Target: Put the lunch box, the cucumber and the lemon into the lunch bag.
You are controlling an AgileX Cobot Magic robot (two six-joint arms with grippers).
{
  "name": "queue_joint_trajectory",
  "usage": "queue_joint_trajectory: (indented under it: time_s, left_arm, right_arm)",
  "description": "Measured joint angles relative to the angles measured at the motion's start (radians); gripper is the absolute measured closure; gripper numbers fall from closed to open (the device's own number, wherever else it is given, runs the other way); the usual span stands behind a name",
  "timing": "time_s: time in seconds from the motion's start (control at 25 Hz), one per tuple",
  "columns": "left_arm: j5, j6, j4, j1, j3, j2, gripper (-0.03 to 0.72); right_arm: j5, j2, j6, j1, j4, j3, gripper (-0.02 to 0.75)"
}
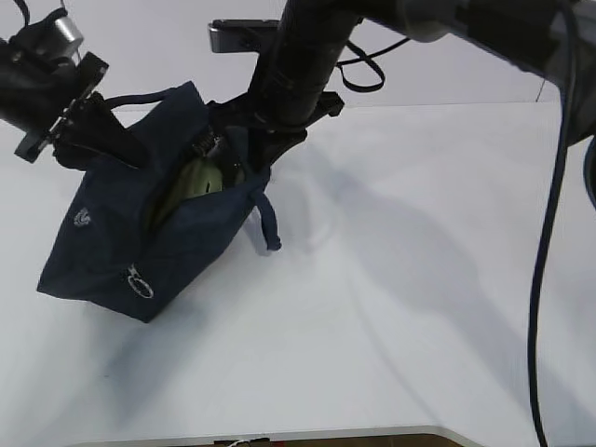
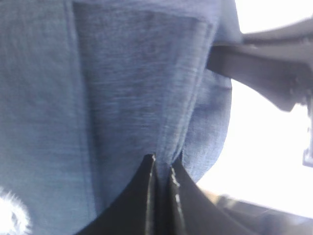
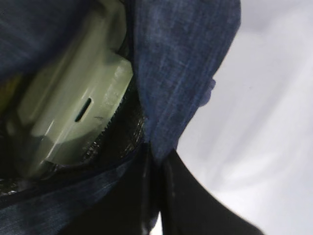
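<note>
The navy lunch bag (image 1: 107, 247) is held up off the white table at the left, its mouth held open. My left gripper (image 1: 93, 130) is shut on the bag's far-left rim fabric (image 2: 164, 147). My right gripper (image 1: 251, 154) is shut on the bag's right rim (image 3: 161, 142). The lunch box with its sage-green lid (image 1: 200, 182) lies inside the bag and shows in the left part of the right wrist view (image 3: 73, 107). A sliver of yellow at that view's left edge (image 3: 6, 88) may be the lemon. The cucumber is hidden.
The bag's ring zipper pull (image 1: 138, 284) hangs at its near end and one loop handle (image 1: 265, 223) droops to the right. The white table (image 1: 419, 279) stretches right and forward. Black cables (image 1: 549, 233) hang at the right.
</note>
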Motion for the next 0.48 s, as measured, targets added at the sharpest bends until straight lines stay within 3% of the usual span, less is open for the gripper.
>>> queue_joint_trajectory:
  time_s: [0.48]
  left_arm:
    - [-0.024, 0.055, -0.307, -0.065, 0.0, 0.0, 0.704]
  right_arm:
    - [0.029, -0.18, 0.0, 0.0, -0.191, 0.0, 0.725]
